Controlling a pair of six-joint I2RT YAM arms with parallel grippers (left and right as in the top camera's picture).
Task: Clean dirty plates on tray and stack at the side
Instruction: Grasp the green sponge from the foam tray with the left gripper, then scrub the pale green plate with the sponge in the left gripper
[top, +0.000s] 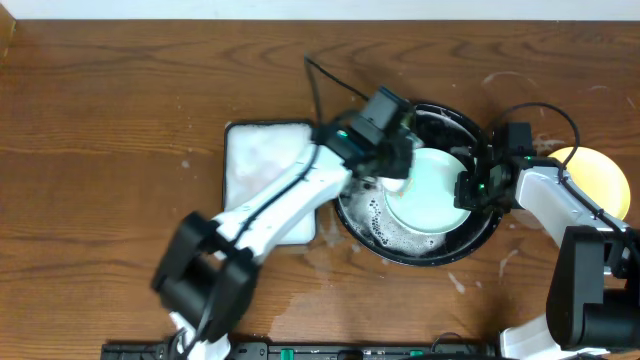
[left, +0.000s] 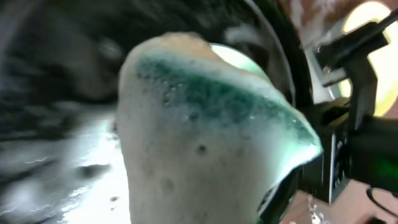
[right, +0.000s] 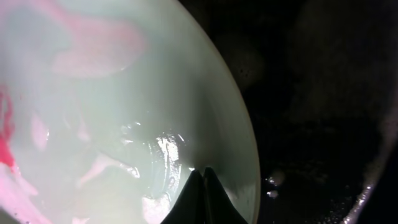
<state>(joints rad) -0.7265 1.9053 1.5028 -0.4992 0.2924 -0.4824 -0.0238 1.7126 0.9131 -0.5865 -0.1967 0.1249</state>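
Note:
The black tray (top: 400, 250) holds soapy water and a tilted mint-green plate (top: 435, 195). My left gripper (top: 395, 172) is shut on a foamy green sponge (top: 393, 184) held above the plate's left side. The sponge (left: 199, 137) fills the left wrist view and hides the fingers. My right gripper (top: 466, 190) is shut on the plate's right rim. In the right wrist view the plate (right: 112, 112) shows red smears, with the fingertips (right: 202, 180) together at its edge over the tray (right: 311, 93). A yellow plate (top: 597, 180) lies on the table right of the tray. I see no second mint plate.
A white rectangular foam-filled tray (top: 265, 170) lies just left of the black tray, under the left arm. Whitish soap splashes mark the wood in front of and to the right of the tray. The right arm's body (left: 354, 137) stands close beside the yellow plate.

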